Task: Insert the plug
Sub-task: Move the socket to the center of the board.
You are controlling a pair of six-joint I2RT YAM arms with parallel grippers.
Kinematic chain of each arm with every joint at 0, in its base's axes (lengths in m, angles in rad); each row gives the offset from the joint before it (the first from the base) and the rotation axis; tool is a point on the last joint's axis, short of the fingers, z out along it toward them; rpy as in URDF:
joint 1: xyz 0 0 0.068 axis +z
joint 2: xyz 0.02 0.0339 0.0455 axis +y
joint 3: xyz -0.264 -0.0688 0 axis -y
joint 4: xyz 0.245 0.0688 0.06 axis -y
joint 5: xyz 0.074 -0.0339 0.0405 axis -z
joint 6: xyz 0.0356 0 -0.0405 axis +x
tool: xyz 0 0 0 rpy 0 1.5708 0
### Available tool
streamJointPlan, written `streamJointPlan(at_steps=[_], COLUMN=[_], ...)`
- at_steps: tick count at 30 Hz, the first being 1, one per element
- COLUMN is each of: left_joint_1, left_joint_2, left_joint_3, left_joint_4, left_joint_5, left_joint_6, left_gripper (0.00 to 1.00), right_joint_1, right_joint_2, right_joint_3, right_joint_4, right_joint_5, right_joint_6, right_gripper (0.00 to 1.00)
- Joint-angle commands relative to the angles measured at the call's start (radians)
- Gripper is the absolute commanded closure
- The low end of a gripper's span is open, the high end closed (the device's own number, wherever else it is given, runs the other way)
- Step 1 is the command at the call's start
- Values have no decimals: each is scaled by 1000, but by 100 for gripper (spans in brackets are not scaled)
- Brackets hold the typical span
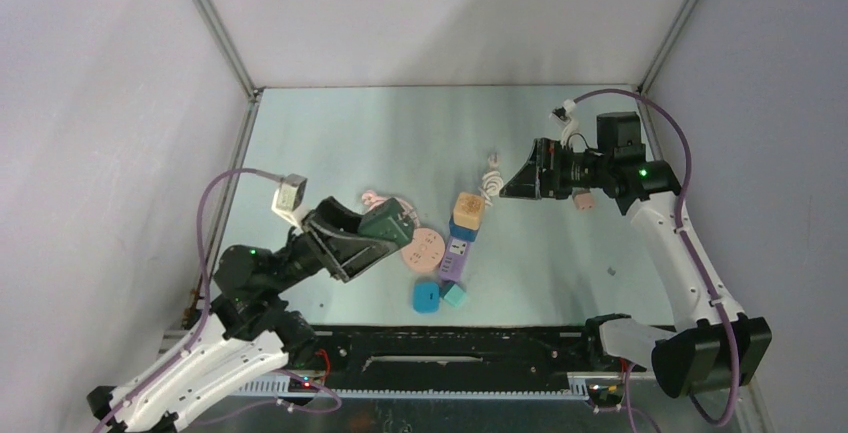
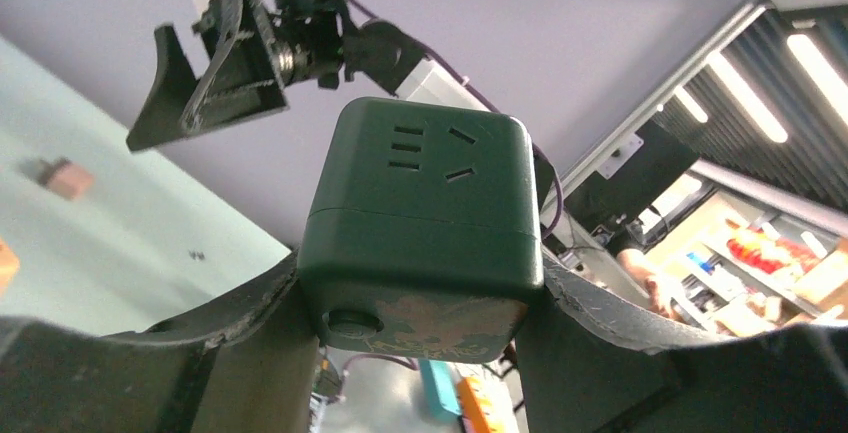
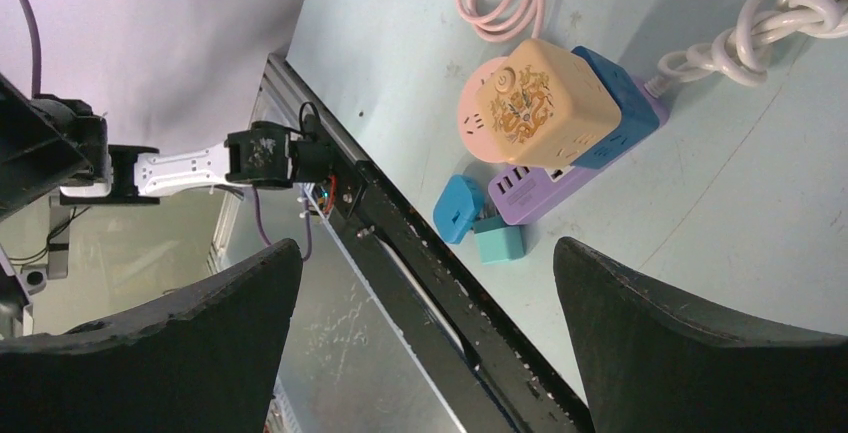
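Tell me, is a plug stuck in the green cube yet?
Not on the two faces that show: the green cube, held in the left pincer, has bare slots there. Its other sides are hidden.

We note white link shells and black joint housings on both arms: the left arm (image 1: 200, 358) at the lower left of the frame, the right arm (image 1: 690, 258) along the right edge. A purple cable (image 1: 212, 193) loops beside each. A green light (image 1: 645, 170) glows on each. The right gripper (image 3: 428, 251) has matt black fingers (image 3: 690, 343) with scuffed edges.
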Motion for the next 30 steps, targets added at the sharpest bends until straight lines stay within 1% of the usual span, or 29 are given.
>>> streamJointPlan(at_steps=[1, 5, 9, 11, 13, 15, 17, 18, 20, 23, 25, 27, 30], left_joint_1=[6, 6, 7, 6, 7, 7, 7, 7, 7, 7, 7, 7, 2], left_joint_2=[-37, -30, -8, 7, 30, 60, 98, 123, 159, 199, 213, 215, 193], left_joint_3=[3, 27, 49, 70, 82, 73, 52, 42, 30, 38, 34, 16, -52], left_joint_4=[65, 34, -22, -117, -203, -220, -220, -220, -211, -261, -264, -264, -219], left_joint_5=[28, 44, 2, -77, -140, -162, -173, -169, -145, -131, -128, -147, -201], left_joint_6=[161, 203, 164, 80, -44, -180, -348, -429, -540, -668, -718, -779, -878], left_gripper=[100, 100, 100, 100, 100, 100, 100, 100, 100, 100, 100, 100, 100], right_joint_1=[1, -3, -3, -5, -6, -5, -3, -2, -2, 2, 7, 13, 21], right_joint_2=[-30, -37, -35, -28, -21, -16, -11, -8, -3, 8, 13, 14, 16], right_joint_3=[-3, -16, -19, -21, -21, -21, -20, -20, -21, -21, -21, -21, -32], right_joint_4=[7, 15, 13, 7, 1, 2, 9, 12, 17, 22, 26, 25, 39], right_joint_5=[-10, -11, -5, 5, 10, 12, 12, 9, 8, 7, 7, 12, 23], right_joint_6=[-17, -10, -11, -11, -11, -8, -4, -2, -1, 0, 2, 1, 6], right_gripper=[0, 0, 0, 0, 0, 0, 0, 0, 0, 0, 0, 0, 0])
